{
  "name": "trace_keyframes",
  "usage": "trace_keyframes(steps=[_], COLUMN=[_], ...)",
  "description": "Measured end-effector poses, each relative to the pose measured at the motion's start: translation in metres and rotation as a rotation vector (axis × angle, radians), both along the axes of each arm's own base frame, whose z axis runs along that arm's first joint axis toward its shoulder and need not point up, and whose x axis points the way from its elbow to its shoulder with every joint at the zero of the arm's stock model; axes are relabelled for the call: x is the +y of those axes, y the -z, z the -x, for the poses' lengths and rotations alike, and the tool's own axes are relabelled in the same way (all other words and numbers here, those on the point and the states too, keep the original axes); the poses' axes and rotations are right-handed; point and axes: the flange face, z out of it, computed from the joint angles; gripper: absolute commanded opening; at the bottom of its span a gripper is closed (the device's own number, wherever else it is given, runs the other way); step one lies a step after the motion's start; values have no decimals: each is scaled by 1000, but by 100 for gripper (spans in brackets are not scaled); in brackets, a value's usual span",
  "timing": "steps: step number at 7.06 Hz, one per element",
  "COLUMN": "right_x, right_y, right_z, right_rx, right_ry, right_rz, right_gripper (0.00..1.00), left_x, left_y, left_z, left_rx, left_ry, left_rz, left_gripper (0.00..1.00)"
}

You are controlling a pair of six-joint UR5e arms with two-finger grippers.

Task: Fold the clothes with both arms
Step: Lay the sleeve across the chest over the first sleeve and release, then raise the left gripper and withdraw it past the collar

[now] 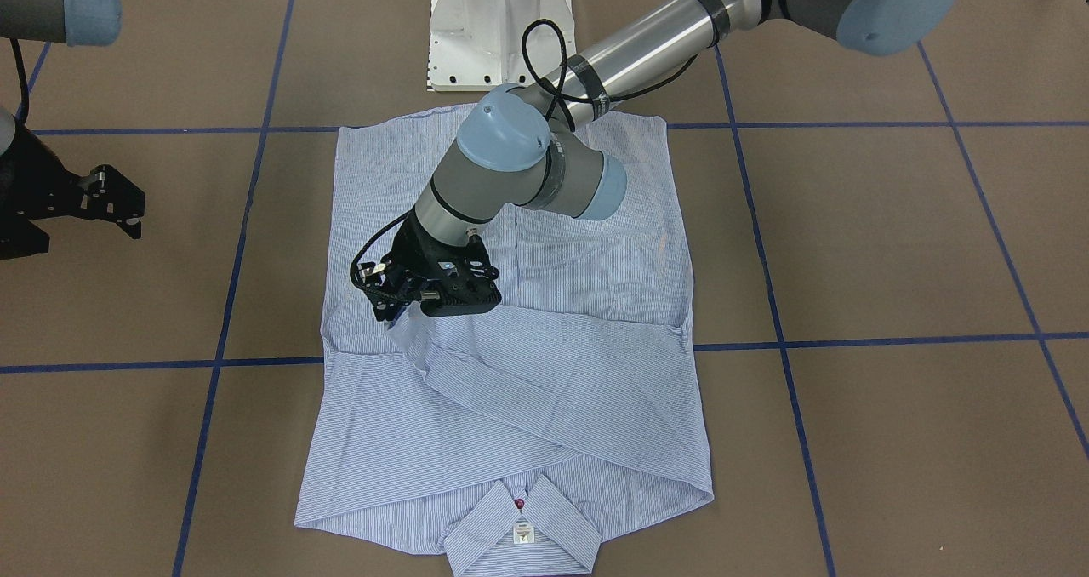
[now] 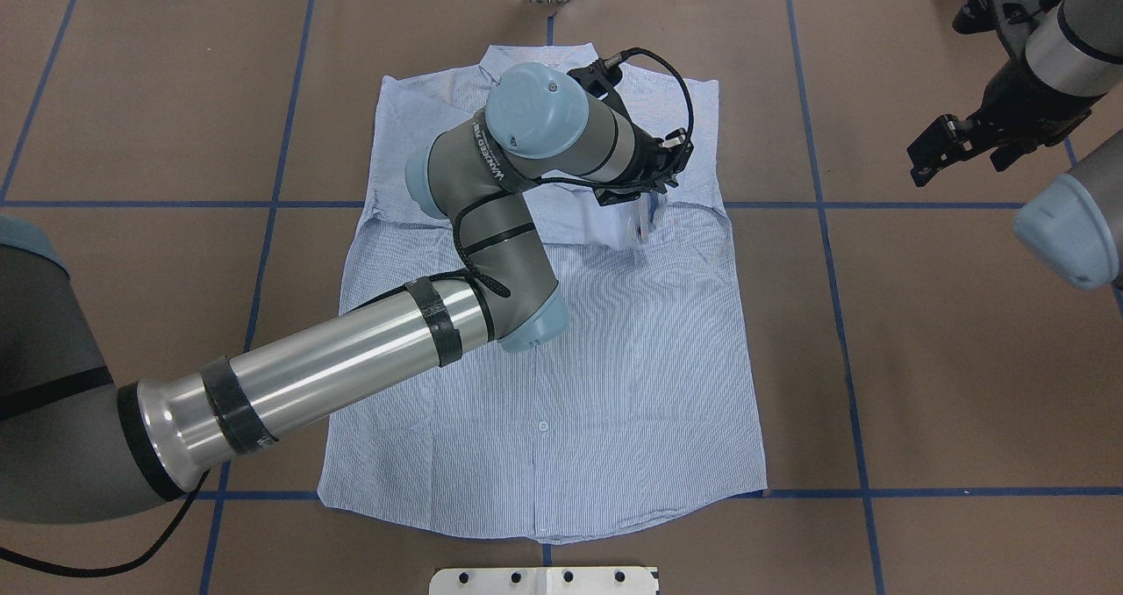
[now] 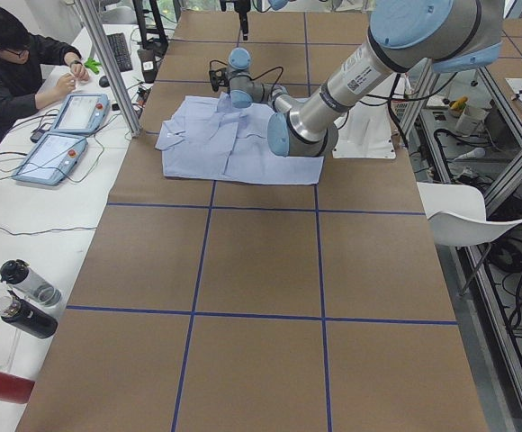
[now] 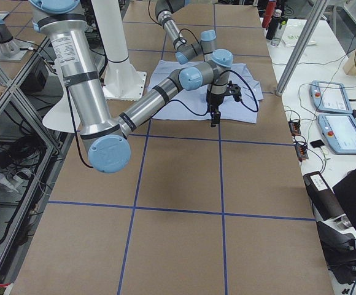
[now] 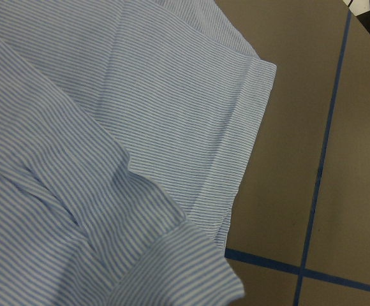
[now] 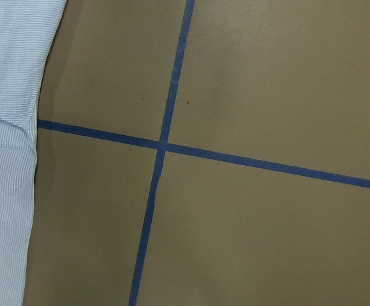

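The light blue-and-white striped shirt (image 1: 553,390) lies spread flat on the brown table, its collar (image 1: 519,530) pointing away from the robot's base. It also shows from overhead (image 2: 570,358). One sleeve (image 1: 544,364) is folded across the body. My left arm reaches over the shirt. My left gripper (image 1: 393,320) (image 2: 643,211) is starting to open at that sleeve's end, slightly above the cloth. The left wrist view shows striped cloth (image 5: 172,95) up close and bare table beside it. My right gripper (image 1: 119,207) (image 2: 930,152) hangs open and empty over bare table beside the shirt.
The white pedestal base (image 1: 498,32) stands just behind the shirt's hem. Blue tape lines (image 6: 166,148) divide the brown table (image 2: 921,358) into squares. A seated person (image 3: 18,67) works at a side table with tablets (image 3: 63,135), and bottles (image 3: 27,301) stand nearer.
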Motion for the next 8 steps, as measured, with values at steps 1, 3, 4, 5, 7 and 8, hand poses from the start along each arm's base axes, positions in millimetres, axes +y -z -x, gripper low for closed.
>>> trace_keyframes(steps=[1, 3, 4, 5, 7, 8], right_x=[-1, -3, -4, -4, -4, -5], right_y=[0, -1, -2, -1, 2, 7], right_z=[-1, -4, -4, -4, -3, -3], right_rx=[0, 1, 0, -4, -15, -22], right_ry=[-3, -8, -10, -10, -8, -8], right_rz=[1, 4, 5, 6, 2, -9], right_gripper=[100, 100, 100, 100, 100, 100], left_x=[1, -1, -12, -27, -54, -70], left_y=[2, 6, 2, -15, -72, -92], left_z=[1, 6, 17, 36, 83, 102], left_rx=[12, 28, 24, 9, -79, -137], left_ry=[0, 4, 17, 27, 36, 53], left_rz=[-9, -20, -18, -11, -5, 7], left_gripper=[100, 100, 100, 100, 99, 99])
